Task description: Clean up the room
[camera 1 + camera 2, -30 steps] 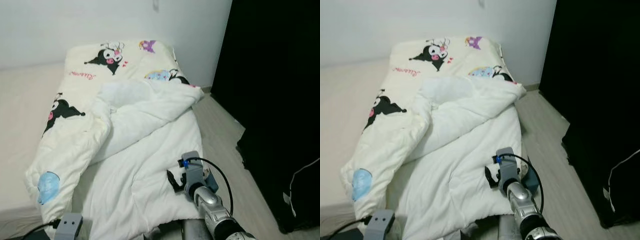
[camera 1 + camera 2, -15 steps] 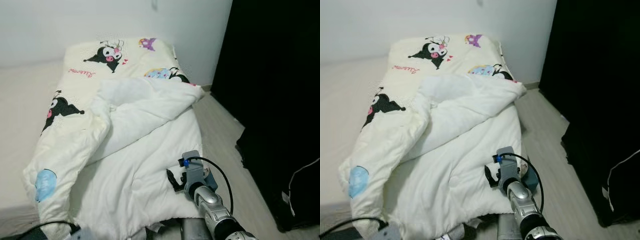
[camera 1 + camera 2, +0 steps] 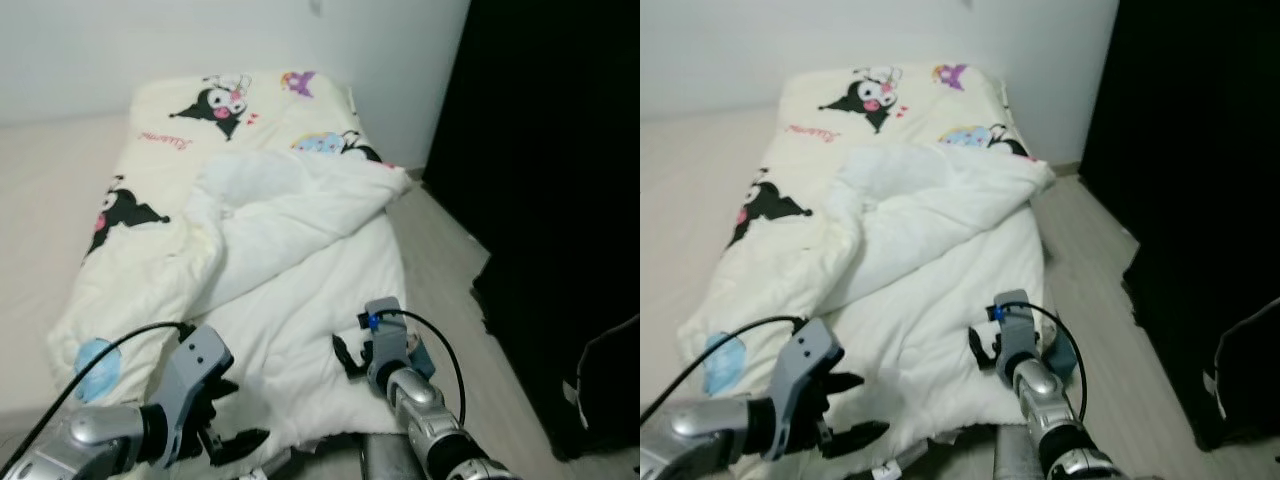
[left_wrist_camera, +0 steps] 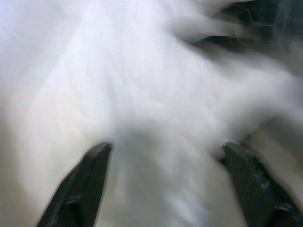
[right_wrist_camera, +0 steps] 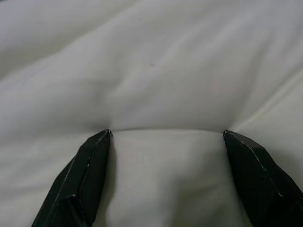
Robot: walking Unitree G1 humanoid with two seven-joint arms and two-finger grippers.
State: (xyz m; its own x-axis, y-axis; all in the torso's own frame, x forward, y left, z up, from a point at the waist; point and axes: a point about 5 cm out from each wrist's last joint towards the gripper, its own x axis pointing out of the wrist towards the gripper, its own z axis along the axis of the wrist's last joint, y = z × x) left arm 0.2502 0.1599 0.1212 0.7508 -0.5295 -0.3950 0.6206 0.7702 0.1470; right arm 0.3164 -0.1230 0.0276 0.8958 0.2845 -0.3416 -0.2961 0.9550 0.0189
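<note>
A crumpled white quilt (image 3: 290,260) lies over the bed, its cream side printed with black cartoon figures (image 3: 215,100) and folded back in the middle. My left gripper (image 3: 232,417) hovers open just above the quilt's near edge; in the left wrist view its fingers (image 4: 85,184) stand wide apart over blurred white fabric. My right gripper (image 5: 166,133) is open too. Its fingertips (image 5: 94,156) rest against the quilt near the bed's right front corner, below the grey wrist (image 3: 385,345).
The bare beige mattress (image 3: 40,200) stretches to the left. A strip of pale wood floor (image 3: 440,270) runs along the bed's right side, with a tall black wall or cabinet (image 3: 550,150) beyond it and a dark bundle (image 3: 600,390) on the floor.
My left arm has swung up from the lower left edge into view, and its open gripper now hangs over the quilt's near edge. The right gripper has stayed put.
</note>
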